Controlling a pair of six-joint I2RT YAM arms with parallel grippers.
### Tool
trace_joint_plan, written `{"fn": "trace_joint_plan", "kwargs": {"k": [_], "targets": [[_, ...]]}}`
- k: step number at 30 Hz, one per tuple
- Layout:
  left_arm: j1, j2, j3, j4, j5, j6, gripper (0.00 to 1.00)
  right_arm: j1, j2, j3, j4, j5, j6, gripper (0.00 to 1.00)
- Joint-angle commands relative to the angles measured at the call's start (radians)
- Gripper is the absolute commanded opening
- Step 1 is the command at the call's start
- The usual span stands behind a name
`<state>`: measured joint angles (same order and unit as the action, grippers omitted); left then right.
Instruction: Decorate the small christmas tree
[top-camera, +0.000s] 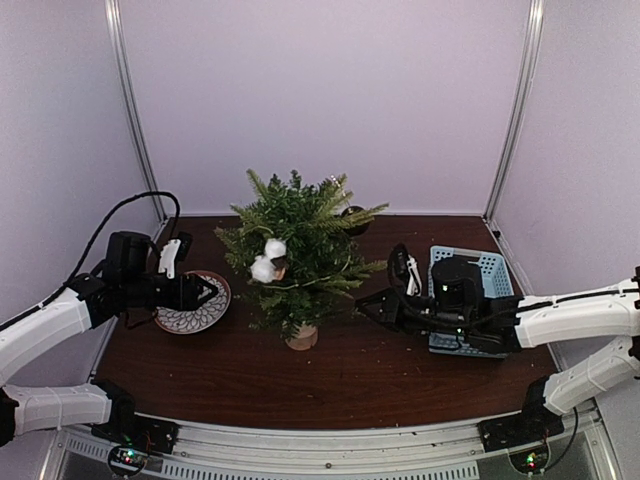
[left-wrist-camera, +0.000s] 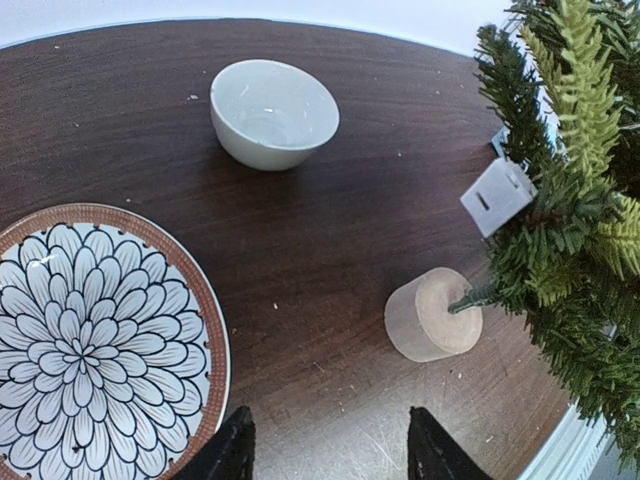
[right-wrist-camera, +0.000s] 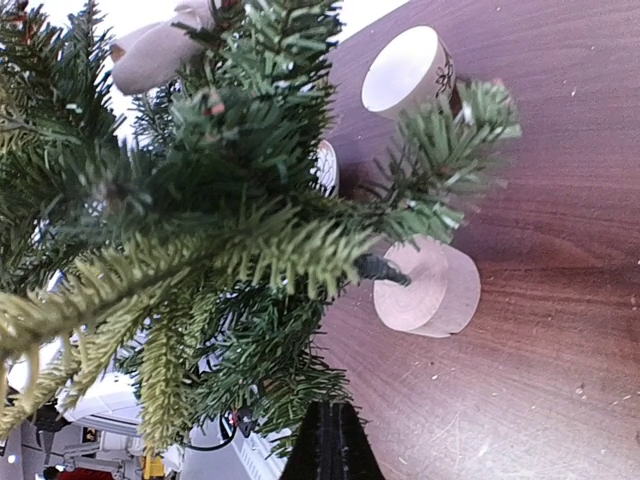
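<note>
While the left tool (left-wrist-camera: 330, 455) stands spread, the right tool (right-wrist-camera: 328, 445) — pressed together — faces the small christmas tree (top-camera: 312, 245).

Soft, even light leaves only faint shadows on the dark table (top-camera: 380, 370), and the pale walls (top-camera: 330, 100) look slightly washed out. Ahead of the left gripper (left-wrist-camera: 330, 442) the table's far edge bows from lens distortion and the wood shows a dull sheen. Beyond the right gripper (right-wrist-camera: 330, 412), the tree (right-wrist-camera: 230, 200) stands against blown-out white.
</note>
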<state>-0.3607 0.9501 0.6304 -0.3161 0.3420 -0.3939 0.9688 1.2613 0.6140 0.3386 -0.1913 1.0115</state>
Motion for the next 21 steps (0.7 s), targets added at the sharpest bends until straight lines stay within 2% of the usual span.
{"fn": "trace_joint_plan", "kwargs": {"k": [1, 9, 21], "targets": [[0.006, -0.014, -0.008, 0.061, 0.042, 0.013, 0.52, -0.029, -0.022, 0.051, -0.081, 0.022, -0.045, 0.0], [0.006, -0.039, -0.036, 0.111, 0.055, 0.002, 0.53, -0.101, -0.011, 0.102, -0.17, -0.02, -0.092, 0.0], [0.006, -0.058, -0.059, 0.136, 0.06, 0.006, 0.52, -0.193, 0.066, 0.189, -0.205, -0.124, -0.165, 0.0]]}}
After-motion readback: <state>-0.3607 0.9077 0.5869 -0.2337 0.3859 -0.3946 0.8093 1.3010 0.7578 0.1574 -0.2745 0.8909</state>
